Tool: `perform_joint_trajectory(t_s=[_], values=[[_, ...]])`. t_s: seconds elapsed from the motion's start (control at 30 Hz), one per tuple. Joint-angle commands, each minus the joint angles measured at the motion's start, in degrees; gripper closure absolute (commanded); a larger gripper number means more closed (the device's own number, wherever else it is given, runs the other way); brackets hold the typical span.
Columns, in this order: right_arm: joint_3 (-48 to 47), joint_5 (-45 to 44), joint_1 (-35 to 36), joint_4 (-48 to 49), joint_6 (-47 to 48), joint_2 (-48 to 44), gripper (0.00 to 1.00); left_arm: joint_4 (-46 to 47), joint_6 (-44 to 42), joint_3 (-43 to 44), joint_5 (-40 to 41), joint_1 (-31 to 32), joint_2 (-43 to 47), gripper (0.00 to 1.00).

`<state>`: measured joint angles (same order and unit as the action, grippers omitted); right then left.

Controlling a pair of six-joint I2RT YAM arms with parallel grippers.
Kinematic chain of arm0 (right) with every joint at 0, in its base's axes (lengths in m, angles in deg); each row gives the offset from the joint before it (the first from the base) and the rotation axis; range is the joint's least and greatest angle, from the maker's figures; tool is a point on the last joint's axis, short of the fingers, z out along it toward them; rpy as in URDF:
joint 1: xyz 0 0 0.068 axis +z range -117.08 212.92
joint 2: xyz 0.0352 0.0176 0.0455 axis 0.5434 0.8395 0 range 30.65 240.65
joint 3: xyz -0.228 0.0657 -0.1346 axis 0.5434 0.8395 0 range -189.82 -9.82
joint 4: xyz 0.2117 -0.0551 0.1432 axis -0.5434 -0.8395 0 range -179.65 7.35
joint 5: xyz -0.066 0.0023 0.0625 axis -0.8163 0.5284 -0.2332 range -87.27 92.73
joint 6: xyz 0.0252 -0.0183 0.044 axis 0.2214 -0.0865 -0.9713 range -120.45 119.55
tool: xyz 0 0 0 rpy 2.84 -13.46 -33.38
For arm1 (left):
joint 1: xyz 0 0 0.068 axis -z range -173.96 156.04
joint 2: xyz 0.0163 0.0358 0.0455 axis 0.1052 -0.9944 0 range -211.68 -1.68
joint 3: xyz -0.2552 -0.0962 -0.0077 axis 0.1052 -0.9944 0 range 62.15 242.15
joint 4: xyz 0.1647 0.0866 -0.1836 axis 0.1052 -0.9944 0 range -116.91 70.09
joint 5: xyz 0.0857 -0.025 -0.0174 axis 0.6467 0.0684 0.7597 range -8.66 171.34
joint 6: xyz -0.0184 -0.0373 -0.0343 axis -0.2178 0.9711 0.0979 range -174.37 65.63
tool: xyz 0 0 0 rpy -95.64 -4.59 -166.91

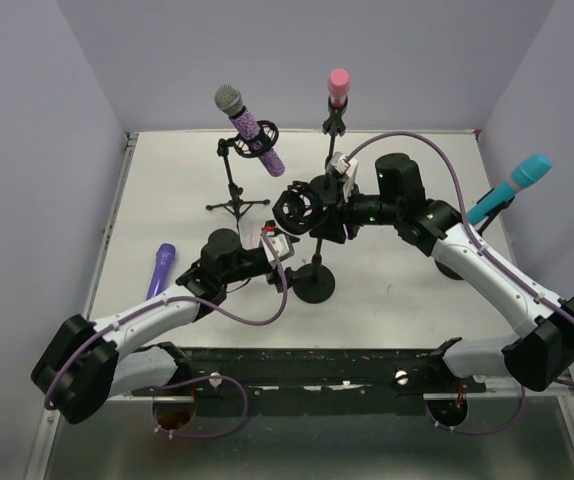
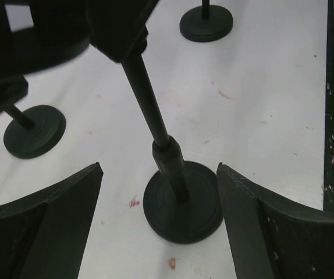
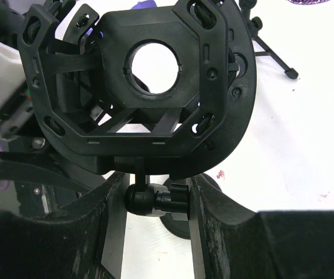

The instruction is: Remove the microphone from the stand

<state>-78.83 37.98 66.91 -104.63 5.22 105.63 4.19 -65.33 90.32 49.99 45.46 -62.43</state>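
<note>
Centrally, black cage-like shock mount (image 3: 112, 81), right end effector (image 3: 155, 197) clenched on its joint (image 3: 139, 200), left end effector (image 2: 160, 171) released.

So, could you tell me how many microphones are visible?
4: glittery microphone in the back-left stand, pink microphone back centre, teal microphone far right, purple microphone lying front left. Others may be hidden.

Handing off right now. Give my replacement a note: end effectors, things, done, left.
Left end effector: open, straddling the pole of the centre stand, touching nothing.
Right end effector: shut on that stand's swivel joint, under the shock mount.
Mount empty; purple microphone flat on the table beside the left arm.
Done: microphone apparently out.
Left: probably release the stand, pull both arms back.
</note>
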Motion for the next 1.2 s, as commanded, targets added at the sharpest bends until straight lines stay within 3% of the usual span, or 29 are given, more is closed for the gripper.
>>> perform_joint_trajectory(t_s=[0.0, 0.6, 0.67, 0.73, 0.8, 0.83, 0.87, 0.97, 1.03, 1.17], values=[[-1.8, 4.5, -0.1, -5.1, -4.7, 2.5, 0.99, 17.1, 4.4, 2.2, -1.4, 0.7, -7.4, 0.15], [-6.7, 4.2, -0.8, -6.8, -5.5, 4.1, 0.99, 26.1, 7.2, 3.2, -6.1, 1.7, -22.9, 0.34], [-7.2, 4.4, -0.8, -7.0, -5.5, 4.4, 0.99, 26.4, 7.4, 3.3, -6.5, 1.7, -23.5, 0.42], [-7.4, 4.2, -0.9, -6.9, -5.5, 4.6, 0.99, 26.0, 7.6, 3.5, -7.0, 1.7, -23.6, 0.57], [-7.6, 2.9, -0.9, -6.7, -7.3, 4.9, 0.99, 24.2, 7.6, 3.9, -7.1, 1.7, -23.0, 0.80], [-7.9, 0.6, -1.0, -6.4, -8.7, 4.9, 0.99, 21.8, 7.0, 4.4, -7.1, 1.7, -22.3, 1.00], [-8.5, -1.2, -1.2, -6.4, -10.1, 5.3, 0.99, 19.2, 6.2, 4.6, -6.4, 1.7, -21.2, 1.00], [-10.3, -7.8, -3.3, -7.5, -16.4, 6.3, 0.99, 6.9, 1.5, 6.0, 0.3, 1.7, -16.3, 1.00], [-12.0, -6.3, -6.8, -11.0, -19.5, 8.3, 0.99, 0.9, -2.8, 6.0, 8.1, 2.1, -11.5, 1.00], [-14.6, -1.8, -13.2, -20.5, -28.7, 15.4, 0.99, -4.7, -6.7, 9.2, 37.2, 8.0, -8.3, 1.00]])
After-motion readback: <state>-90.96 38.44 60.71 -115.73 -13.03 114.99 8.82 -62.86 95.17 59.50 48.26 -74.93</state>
